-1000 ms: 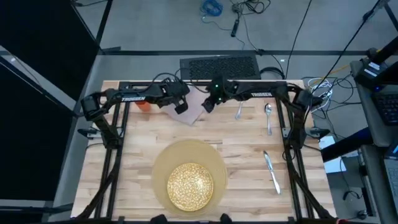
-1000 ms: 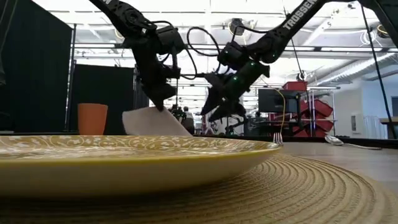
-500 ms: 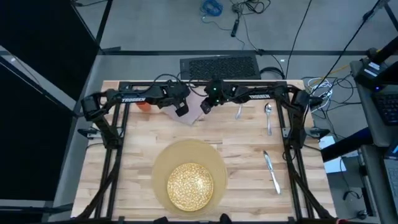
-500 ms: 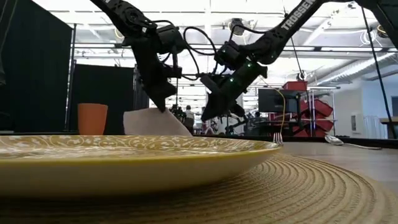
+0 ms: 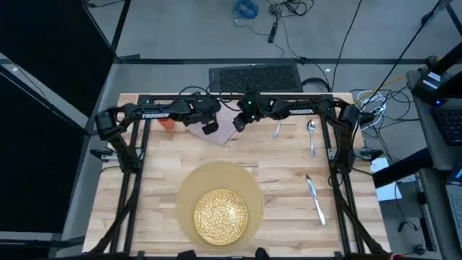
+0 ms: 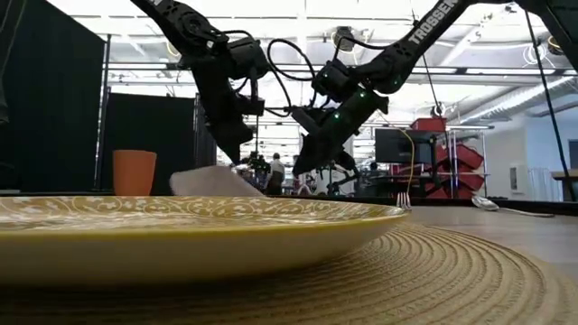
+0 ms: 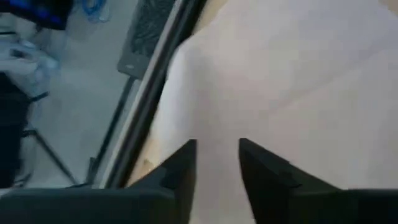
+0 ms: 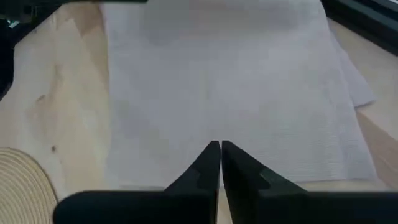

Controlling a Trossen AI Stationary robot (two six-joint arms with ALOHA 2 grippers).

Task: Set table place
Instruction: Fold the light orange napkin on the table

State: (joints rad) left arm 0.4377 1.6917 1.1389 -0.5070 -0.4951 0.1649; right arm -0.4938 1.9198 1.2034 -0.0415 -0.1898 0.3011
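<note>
My two claws are hanging over the pinkish-grey cloth napkin [image 5: 226, 128] at the far edge of the pale wooden table [image 5: 289, 170]. My left claw [image 7: 216, 163] is a little open, holding nothing. My right claw [image 8: 220, 163] is pinched closed and empty. My arms are hiding part of the napkin.

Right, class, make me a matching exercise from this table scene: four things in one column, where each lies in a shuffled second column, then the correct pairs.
Things
1. plate
2. cup
3. knife
4. napkin

Places
A. far edge, between the left gripper and right gripper
B. on the round mat
C. right side, alone
D. far left, by the rail

Pairs: 1-B, 2-D, 3-C, 4-A
</note>
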